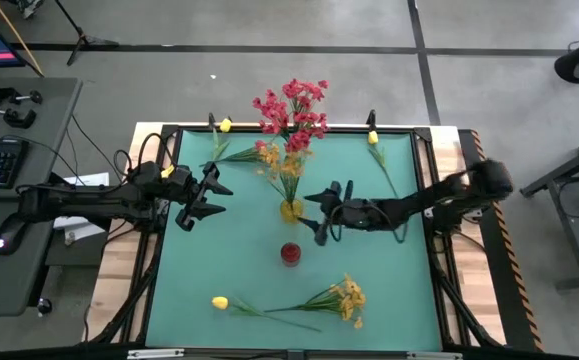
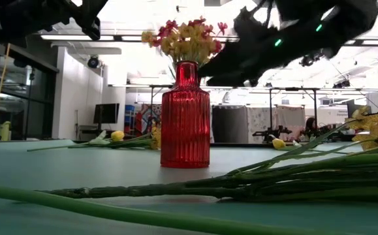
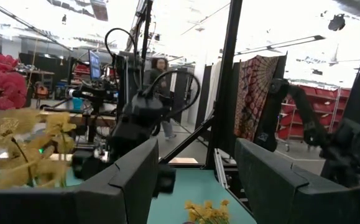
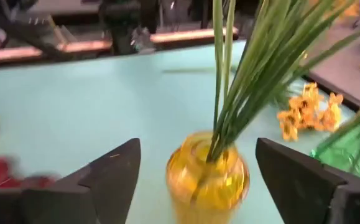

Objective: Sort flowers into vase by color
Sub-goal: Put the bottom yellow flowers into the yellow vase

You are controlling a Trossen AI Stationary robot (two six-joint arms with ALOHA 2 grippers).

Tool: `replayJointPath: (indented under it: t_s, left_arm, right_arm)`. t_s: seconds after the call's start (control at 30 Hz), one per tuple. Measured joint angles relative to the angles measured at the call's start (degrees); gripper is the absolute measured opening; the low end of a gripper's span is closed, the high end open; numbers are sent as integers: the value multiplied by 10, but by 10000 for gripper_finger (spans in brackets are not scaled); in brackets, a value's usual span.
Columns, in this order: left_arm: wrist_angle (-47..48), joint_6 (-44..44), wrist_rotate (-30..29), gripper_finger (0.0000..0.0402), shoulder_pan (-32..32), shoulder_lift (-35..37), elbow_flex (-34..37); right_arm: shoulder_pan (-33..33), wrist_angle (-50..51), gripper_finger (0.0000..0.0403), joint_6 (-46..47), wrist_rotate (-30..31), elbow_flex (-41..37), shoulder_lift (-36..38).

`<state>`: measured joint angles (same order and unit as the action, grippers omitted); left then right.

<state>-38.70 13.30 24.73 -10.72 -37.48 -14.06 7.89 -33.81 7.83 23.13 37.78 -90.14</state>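
The teal tabletop carries a yellow glass vase full of orange-yellow flowers. Beside the vase, the right gripper has its fingers apart, holding nothing; it should back straight off without snagging the stems. Left of the vase, the left gripper hovers with fingers apart, empty.

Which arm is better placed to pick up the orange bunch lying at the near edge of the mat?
Probably the right: its open claw hangs empty beside the yellow vase, nearer the orange bunch than the open left claw.
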Motion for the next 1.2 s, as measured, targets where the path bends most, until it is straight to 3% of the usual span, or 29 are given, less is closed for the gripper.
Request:
replayJointPath:
  t_s: [0.2,0.4,0.57,0.73,0.8,1.03,1.2]
  left_arm:
    - [0,0,0,202,0,0,0]
    - [-1,0,0,202,0,0,0]
    - [-1,0,0,202,0,0,0]
    - [-1,0,0,202,0,0,0]
    - [-1,0,0,202,0,0,0]
    - [-1,0,0,202,0,0,0]
    - [-1,0,0,202,0,0,0]
  right_arm:
    - [40,208,315,116,-36,0,148]
    - [106,205,315,266,-92,0,173]
    - [173,139,316,312,-97,6,98]
    - [213,172,316,311,-104,99,-7]
    - [220,239,316,286,-118,162,-50]
    - [222,614,315,221,-142,400,-188]
    - [223,727,306,217,-200,506,-267]
